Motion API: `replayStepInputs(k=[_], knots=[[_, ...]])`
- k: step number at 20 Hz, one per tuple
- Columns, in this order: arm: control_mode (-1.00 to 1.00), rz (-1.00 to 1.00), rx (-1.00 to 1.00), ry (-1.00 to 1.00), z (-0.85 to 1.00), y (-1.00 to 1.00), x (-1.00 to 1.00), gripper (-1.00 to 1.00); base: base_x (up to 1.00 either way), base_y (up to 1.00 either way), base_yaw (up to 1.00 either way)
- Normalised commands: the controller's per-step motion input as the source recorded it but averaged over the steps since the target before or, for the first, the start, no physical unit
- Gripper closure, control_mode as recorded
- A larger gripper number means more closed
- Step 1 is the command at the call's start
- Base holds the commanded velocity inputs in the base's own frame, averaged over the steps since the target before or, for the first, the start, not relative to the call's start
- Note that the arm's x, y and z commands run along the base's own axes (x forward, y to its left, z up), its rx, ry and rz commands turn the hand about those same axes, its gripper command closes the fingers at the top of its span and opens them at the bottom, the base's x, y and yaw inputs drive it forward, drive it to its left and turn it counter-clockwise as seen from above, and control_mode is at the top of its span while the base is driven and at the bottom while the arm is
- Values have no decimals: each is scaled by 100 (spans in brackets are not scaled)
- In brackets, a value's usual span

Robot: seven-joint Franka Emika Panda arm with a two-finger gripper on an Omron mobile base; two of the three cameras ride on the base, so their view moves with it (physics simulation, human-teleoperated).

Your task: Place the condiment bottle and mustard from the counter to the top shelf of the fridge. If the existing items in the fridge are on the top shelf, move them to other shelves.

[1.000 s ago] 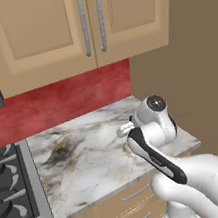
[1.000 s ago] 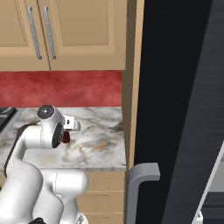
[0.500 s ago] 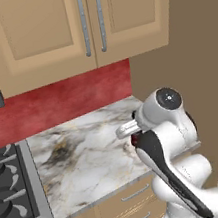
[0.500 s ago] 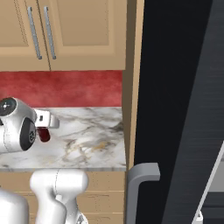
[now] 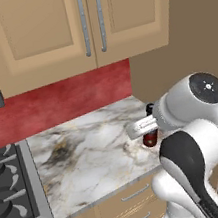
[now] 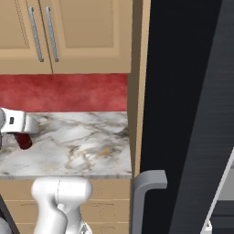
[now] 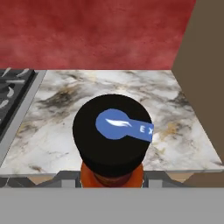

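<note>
Black fridge (image 6: 183, 91): tall charcoal body at the right of the right base view, a grey bar handle (image 6: 145, 192) low at its front edge, just right of the desk's end.
Wood cabinets (image 5: 86, 23): tan wall cupboards with two metal pulls, above a red backsplash (image 5: 64, 101).
Marble desk (image 5: 89, 155): white stone veined grey and brown, its drawers below, the stove (image 5: 12, 194) touching its left end.
White arm (image 5: 201, 130): bent over the desk's right end in the left base view, wrist pointing left.
End effector (image 5: 146, 129): closed on the condiment bottle, one finger at each side of it low in the hand view.
Condiment bottle (image 7: 113, 144): small, dark red-brown body with a black cap bearing a blue mark; held up at the desk's front edge, about midway along it. In the right base view its red body (image 6: 23, 140) hangs under the hand at the left edge.
</note>
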Motion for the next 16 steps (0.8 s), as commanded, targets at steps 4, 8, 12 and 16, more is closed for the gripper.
replayStepInputs(k=[4,8,12,16], knots=[[-100,0,1,0,41,-20,-96,100,0,0,0],[-100,0,0,0,2,-10,-21,100,0,0,0],[100,0,0,0,0,0,-5,100,-62,0,1],[100,0,0,0,0,0,0,100,-100,0,0]])
